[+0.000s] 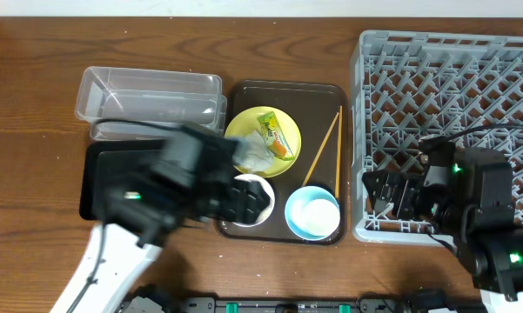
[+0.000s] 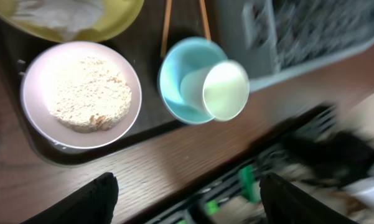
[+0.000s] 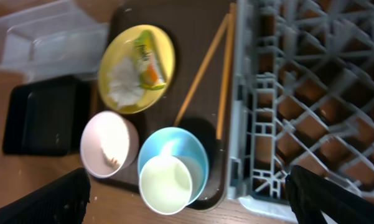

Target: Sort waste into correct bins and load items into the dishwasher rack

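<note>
Chopsticks (image 3: 202, 71) count two, one cup (image 3: 166, 185); left hand (image 2: 190, 199), right hand (image 3: 193, 199) both released.

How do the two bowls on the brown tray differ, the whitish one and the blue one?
The cream-white bowl holds rice-like grains; the light blue bowl holds a small white cup. One is pale cream, the other blue. Both are round, upright, on the dark brown tray.
</note>
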